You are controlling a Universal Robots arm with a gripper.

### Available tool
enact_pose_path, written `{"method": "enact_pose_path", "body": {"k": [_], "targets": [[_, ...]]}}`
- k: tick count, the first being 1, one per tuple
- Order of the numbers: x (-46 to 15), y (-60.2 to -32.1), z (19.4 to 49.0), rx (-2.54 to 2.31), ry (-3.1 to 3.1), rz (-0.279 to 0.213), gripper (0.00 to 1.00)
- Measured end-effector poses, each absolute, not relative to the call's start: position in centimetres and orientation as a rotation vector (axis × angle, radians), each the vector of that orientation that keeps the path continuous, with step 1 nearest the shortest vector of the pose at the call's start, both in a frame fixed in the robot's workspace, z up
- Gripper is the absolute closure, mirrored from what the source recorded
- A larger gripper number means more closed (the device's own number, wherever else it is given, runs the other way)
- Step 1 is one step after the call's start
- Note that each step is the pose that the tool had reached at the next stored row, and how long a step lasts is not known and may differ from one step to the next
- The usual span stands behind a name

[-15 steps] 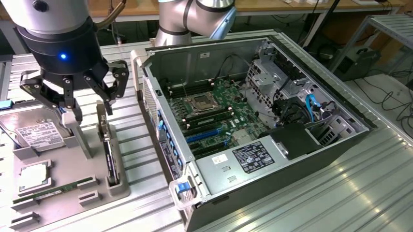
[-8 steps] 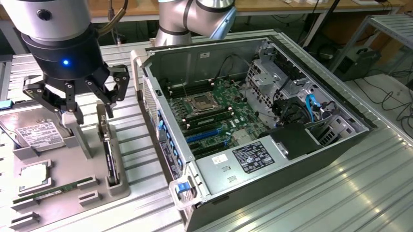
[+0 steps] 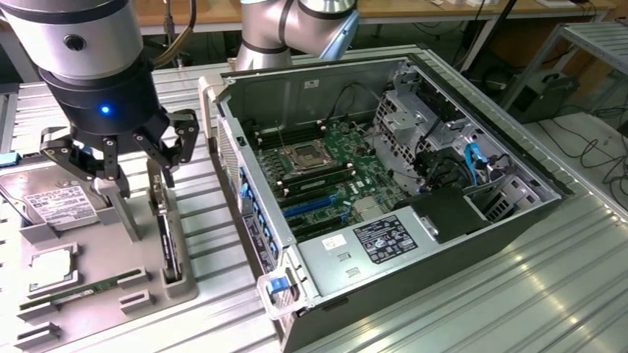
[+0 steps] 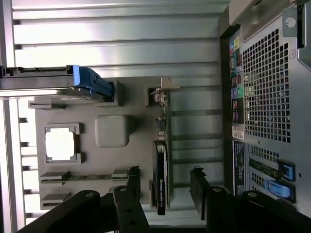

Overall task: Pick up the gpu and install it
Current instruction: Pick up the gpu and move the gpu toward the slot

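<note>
Nearest in the exterior view lies the grey parts tray (image 3: 98, 250) on the slatted bench, carrying the memory stick (image 3: 84, 289), a square processor (image 3: 49, 268) and the hard drive (image 3: 54, 202). The gpu (image 3: 169, 246) stands on edge in a slot along the side of the tray that faces the computer, showing as a dark strip; in the wrist view its silver bracket (image 4: 163, 90) sits at the end away from the gripper. The gripper (image 3: 128, 165) hangs over that side of the tray with its jaws spread wide and nothing between them. In the wrist view the two black fingers (image 4: 133, 182) straddle the line of the card, one on each side, yet apart from it, so no grasp has been made. Whether the fingertips are already level with the card's top edge cannot be told. Just beyond the tray, the open computer case (image 3: 442, 294) lies on its side with the motherboard (image 3: 324, 169) exposed, and the blue expansion slots (image 3: 309, 206) look bare, with no card seated in them. Judged from this, the task is at its beginning. The gripper is lined up over the gpu, but the card rests in its holder, so both the pick and the installation are left to do.
</note>
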State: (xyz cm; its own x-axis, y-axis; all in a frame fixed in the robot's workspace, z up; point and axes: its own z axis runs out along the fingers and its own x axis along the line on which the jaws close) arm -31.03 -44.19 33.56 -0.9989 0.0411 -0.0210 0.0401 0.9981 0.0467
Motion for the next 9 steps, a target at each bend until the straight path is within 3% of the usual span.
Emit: {"method": "enact_pose_path", "body": {"k": [9], "targets": [[-31.03,-44.25,32.93,0.058,3.118,0.074,0.46]]}}
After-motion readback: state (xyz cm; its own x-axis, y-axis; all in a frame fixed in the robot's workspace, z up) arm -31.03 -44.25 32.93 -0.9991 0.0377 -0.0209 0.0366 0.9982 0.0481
